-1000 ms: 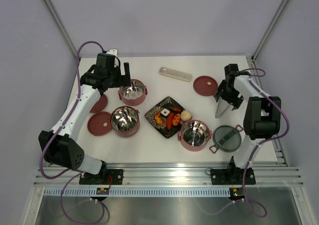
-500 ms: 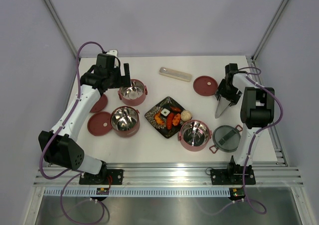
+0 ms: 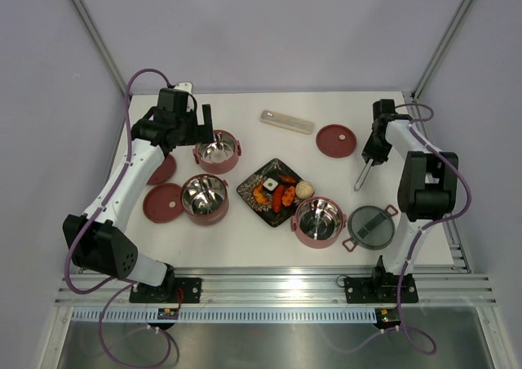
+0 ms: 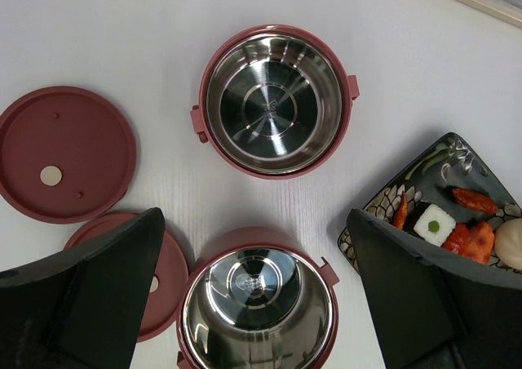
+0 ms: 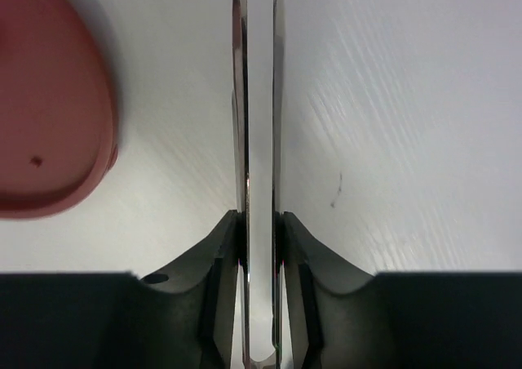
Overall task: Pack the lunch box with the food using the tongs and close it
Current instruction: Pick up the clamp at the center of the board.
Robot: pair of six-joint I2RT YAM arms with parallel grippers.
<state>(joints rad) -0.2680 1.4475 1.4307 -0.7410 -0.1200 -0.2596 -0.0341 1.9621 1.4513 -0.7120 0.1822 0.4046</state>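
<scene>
The tongs (image 5: 277, 100) are sitting at the table's (image 3: 245, 230) far right, beside a dark-red lid (image 5: 49, 108). The right gripper (image 5: 259, 222) is clamping both arms near their joined end, pressing them almost together, probably for lifting. The left gripper (image 4: 257, 246) is hovering over two bowls (image 4: 273, 100), fingers wide apart and holding nothing, while the food (image 3: 281, 191) is waiting on the plate (image 3: 249, 191).

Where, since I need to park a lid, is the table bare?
The near strip of white table in front of the dusty-red steel-lined bowls and black square plate is bare. So is the patch between the flat dark-red lid, the plate and the silvery tongs. The left side is crowded with bowls and more lids.
</scene>
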